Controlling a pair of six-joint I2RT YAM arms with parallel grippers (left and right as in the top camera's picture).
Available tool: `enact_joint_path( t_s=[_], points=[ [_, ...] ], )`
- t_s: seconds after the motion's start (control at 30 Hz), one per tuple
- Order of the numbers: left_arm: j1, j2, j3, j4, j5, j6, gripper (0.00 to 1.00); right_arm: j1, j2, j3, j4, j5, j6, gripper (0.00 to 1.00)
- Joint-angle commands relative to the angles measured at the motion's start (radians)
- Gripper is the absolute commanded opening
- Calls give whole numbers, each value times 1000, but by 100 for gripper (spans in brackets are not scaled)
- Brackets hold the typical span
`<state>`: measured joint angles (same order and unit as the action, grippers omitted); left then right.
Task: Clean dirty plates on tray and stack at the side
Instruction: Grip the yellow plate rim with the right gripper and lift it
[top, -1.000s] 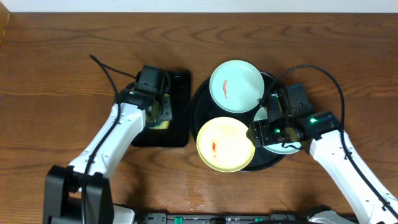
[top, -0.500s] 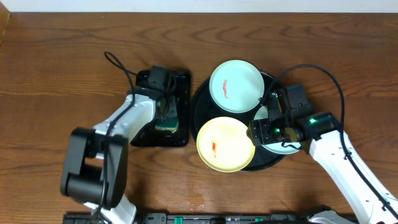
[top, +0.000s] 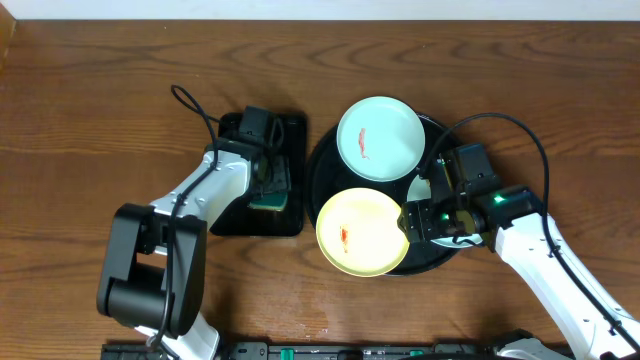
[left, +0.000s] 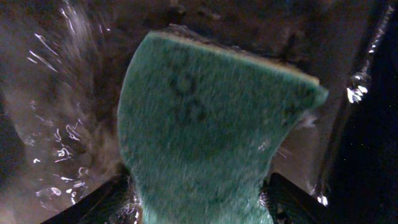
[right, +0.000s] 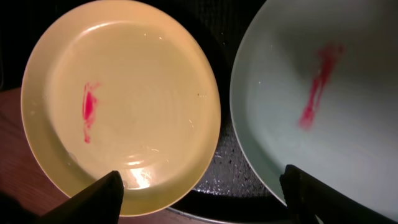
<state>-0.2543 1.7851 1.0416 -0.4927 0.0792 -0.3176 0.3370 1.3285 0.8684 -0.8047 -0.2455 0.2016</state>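
Observation:
The large round black tray (top: 322, 170) holds a mint-white plate (top: 380, 138) at the back and a pale yellow plate (top: 362, 232) at the front, each with a red smear. A third pale plate (top: 422, 189) is mostly hidden under my right arm. My right gripper (top: 410, 218) is open and empty, low over the tray between the yellow plate (right: 118, 106) and the mint plate (right: 323, 93); the gap between its fingertips (right: 205, 199) shows bare tray. My left gripper (top: 266, 182) is open around a green sponge (left: 211, 130) over the rectangular tray.
The small rectangular black tray (top: 290, 130) sits left of the round tray, wet inside. The green sponge (top: 268, 198) lies in it. Brown wooden table (top: 100, 100) stretches to the left and back. Cables loop above both arms.
My left arm moved down over the rectangular tray and the sponge now shows its green face. My right gripper shifted slightly toward the front of the round tray.

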Motion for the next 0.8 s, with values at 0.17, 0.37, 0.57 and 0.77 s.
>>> enact_joint_path(
  t_s=[0.17, 0.37, 0.57, 0.77],
  points=[
    [-3, -66, -13, -38, -9, 3, 67, 12, 2, -3, 24, 2, 6, 81],
    [-20, -21, -21, -9, -13, 3, 59, 12, 2, -3, 34, 2, 7, 81],
    [-21, 75, -24, 25, -11, 2, 28, 12, 2, -3, 24, 2, 7, 81],
    [-21, 50, -13, -8, -11, 2, 7, 12, 2, -6, 17, 2, 7, 72]
  ],
)
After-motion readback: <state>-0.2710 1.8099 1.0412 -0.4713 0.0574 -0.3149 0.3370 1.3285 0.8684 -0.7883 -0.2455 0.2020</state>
